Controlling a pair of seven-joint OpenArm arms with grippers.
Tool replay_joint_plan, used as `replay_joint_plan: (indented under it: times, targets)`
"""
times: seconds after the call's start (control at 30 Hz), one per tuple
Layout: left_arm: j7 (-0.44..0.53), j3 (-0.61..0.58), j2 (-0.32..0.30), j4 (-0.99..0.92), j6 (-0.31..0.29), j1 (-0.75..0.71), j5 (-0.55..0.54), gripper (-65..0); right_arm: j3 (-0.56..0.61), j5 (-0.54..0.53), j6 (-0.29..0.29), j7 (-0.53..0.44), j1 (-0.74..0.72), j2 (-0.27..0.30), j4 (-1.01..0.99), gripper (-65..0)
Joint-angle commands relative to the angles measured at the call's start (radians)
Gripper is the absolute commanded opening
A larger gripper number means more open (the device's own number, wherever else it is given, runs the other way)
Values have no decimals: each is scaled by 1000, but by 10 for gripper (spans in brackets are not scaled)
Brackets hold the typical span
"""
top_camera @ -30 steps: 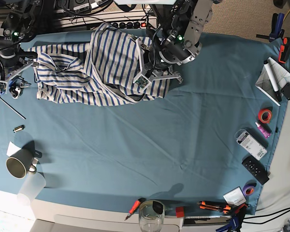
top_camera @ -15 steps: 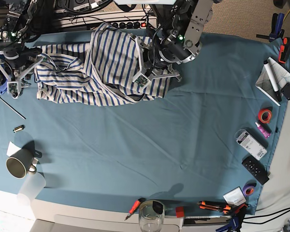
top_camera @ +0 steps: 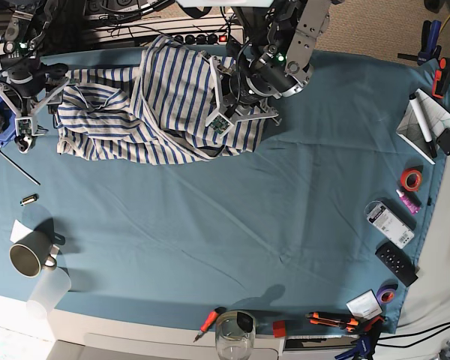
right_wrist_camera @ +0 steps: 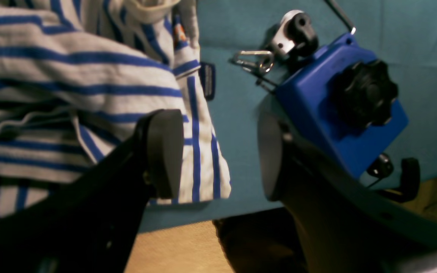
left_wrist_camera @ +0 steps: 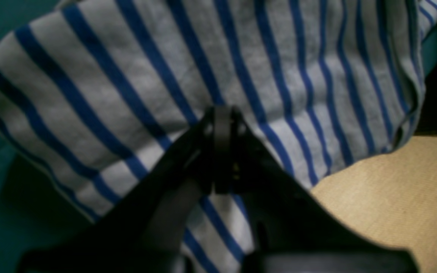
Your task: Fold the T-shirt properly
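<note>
Your T-shirt [top_camera: 146, 105] lies crumpled at far edge of teal table cloth [top_camera: 232, 225], bunched in folds, one edge hanging past table rim over tan floor [left_wrist_camera: 393, 197]. Your left gripper [left_wrist_camera: 223, 125] has fingers pressed together, empty above striped fabric. Your right gripper [right_wrist_camera: 218, 151] is spread wide, nothing between pads, hovering over shirt's outer edge, just beside blue clamp block [right_wrist_camera: 336, 102] with black knob. Mug [top_camera: 28, 257] sits well apart near front corner.

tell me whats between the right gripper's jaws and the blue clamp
Only bare teal table cloth separates the open right gripper from the blue clamp, per the right wrist view.
</note>
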State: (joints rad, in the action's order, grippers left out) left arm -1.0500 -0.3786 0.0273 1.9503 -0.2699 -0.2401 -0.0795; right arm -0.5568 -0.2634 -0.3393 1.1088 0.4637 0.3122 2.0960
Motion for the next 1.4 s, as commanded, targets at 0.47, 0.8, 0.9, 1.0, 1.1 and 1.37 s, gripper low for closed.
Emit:
replay_joint_plan:
  times: [0.47,0.8,0.9,1.0,1.1,1.37]
  targets:
    - [11,-4,9,18,-5,2,-11,-650,-7,-162,-10,74,-233,18,-253,-336]
    - [11,-3,9,18,-5,2,-10,-650,-7,-162,-24,150,-322,18,-448,-336]
    - [11,-3,9,18,-5,2,-10,-650,-7,-163,-36,155,-323,18,-505,-336]
    - [11,-3,9,18,-5,2,-10,-650,-7,-163,-40,152,-323,17,-554,-337]
    - [11,-3,9,18,-5,3,-10,-650,-7,-163,-57,156,-322,17,-568,-438]
    - [11,-3,9,18,-5,3,-10,-650,-8,-163,-56,146,-328,18,-562,-650]
